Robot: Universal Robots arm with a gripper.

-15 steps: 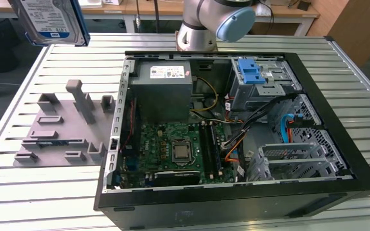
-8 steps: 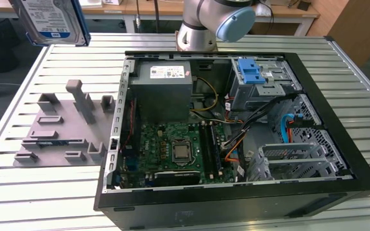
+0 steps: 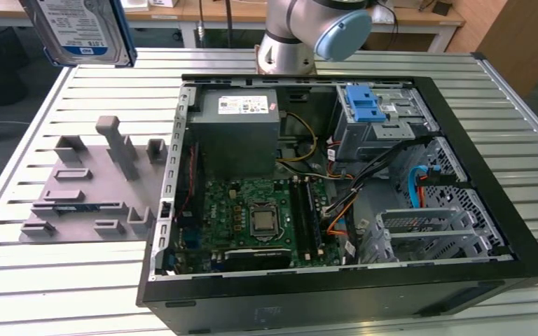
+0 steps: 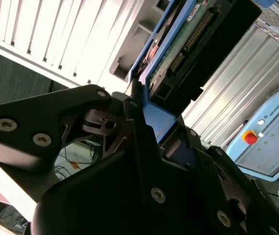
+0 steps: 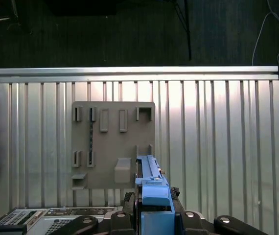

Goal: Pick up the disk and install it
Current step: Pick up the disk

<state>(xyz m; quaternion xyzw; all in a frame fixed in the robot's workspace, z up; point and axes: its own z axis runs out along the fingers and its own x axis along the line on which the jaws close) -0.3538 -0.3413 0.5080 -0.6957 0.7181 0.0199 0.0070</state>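
Observation:
The disk hangs high above the table's far corner at the exterior view's left, its blue-and-white label facing the camera and a blue bracket around its edge. In the second wrist view my gripper is shut on the bracket's end, and the disk shows its green circuit board side. In the first wrist view the disk is seen edge-on above the black gripper, over the grey fixture plate.
An open computer case lies on the slatted metal table, with a motherboard, a grey power supply and a drive cage holding a blue bracket. The grey fixture plate lies beside the case. The arm's base stands behind it.

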